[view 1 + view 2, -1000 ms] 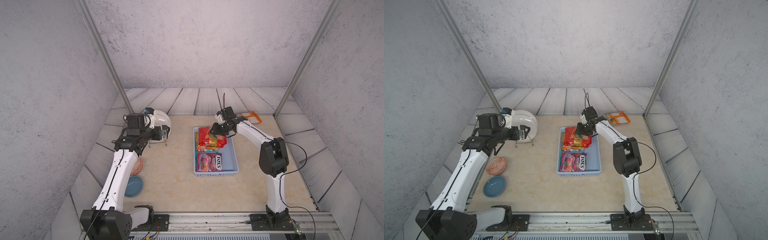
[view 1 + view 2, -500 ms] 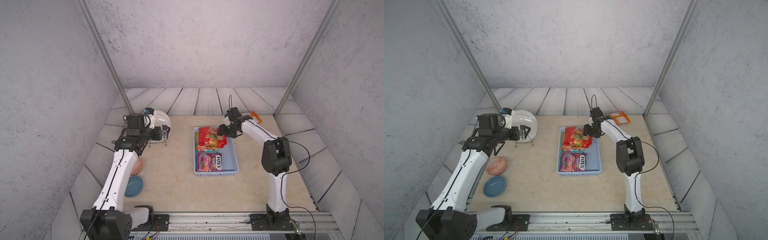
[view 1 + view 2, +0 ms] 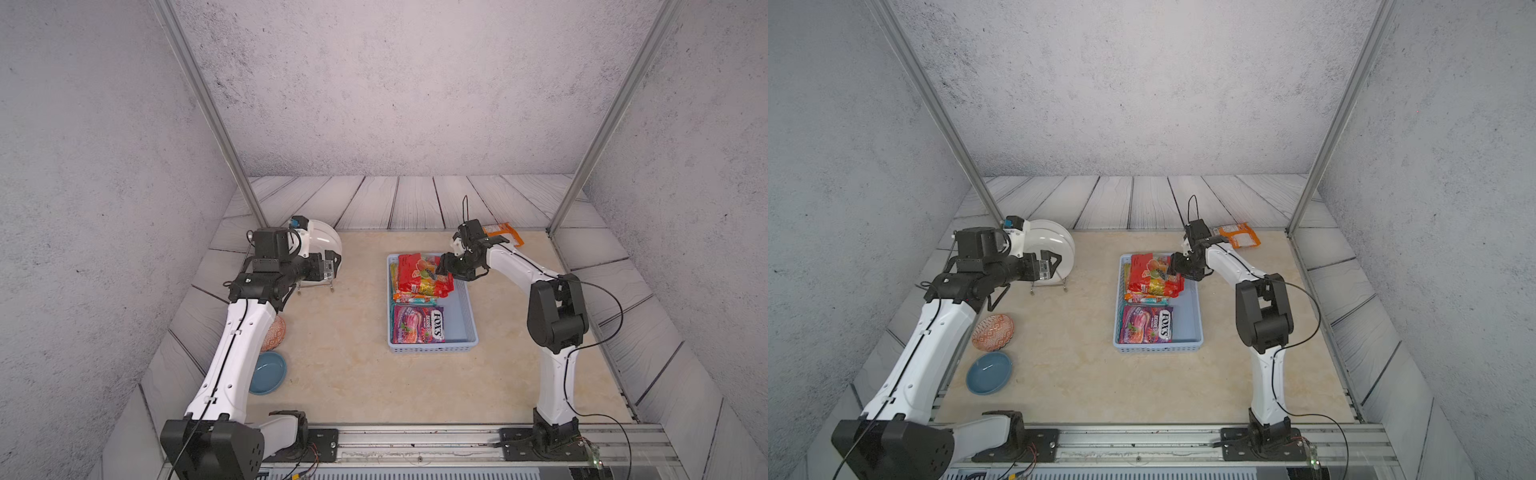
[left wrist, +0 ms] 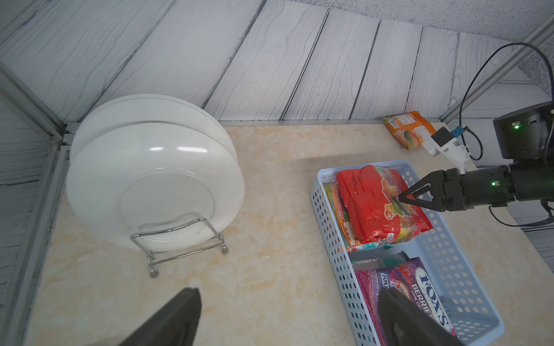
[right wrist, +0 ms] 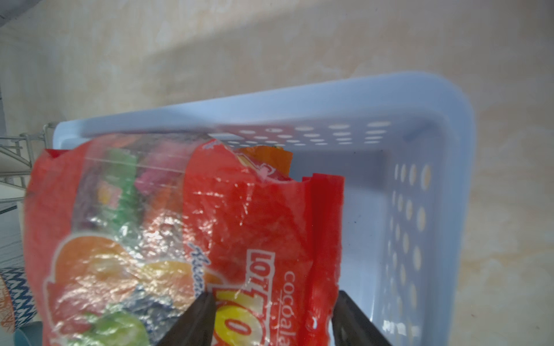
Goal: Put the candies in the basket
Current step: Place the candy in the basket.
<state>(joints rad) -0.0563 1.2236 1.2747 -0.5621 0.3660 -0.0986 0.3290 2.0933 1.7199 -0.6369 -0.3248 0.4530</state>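
Observation:
The pale blue basket (image 3: 467,316) (image 3: 1192,316) (image 4: 443,263) (image 5: 419,119) holds several candies. A red bag (image 3: 419,272) (image 3: 1152,274) (image 4: 374,203) (image 5: 239,224) tops a stack at its far end, and a purple FOX'S bag (image 3: 417,324) (image 3: 1146,325) (image 4: 413,287) lies at the near end. One orange bag (image 3: 505,233) (image 3: 1237,236) (image 4: 407,133) lies on the table behind the basket. My right gripper (image 3: 441,266) (image 3: 1173,266) (image 4: 400,199) (image 5: 272,314) is open, its tips just over the red bag's right edge. My left gripper (image 3: 332,264) (image 3: 1054,264) (image 4: 284,317) is wide open and empty, near the plates.
White plates (image 3: 322,241) (image 3: 1050,239) (image 4: 150,167) stand in a wire rack at the back left. A patterned bowl (image 3: 276,332) (image 3: 993,331) and a blue bowl (image 3: 268,372) (image 3: 989,372) sit at the front left, beside my left arm.
My right gripper's jaws have spread apart and the red bag now rests on the stack in the basket. The right wrist shifted slightly. My left arm has not moved.

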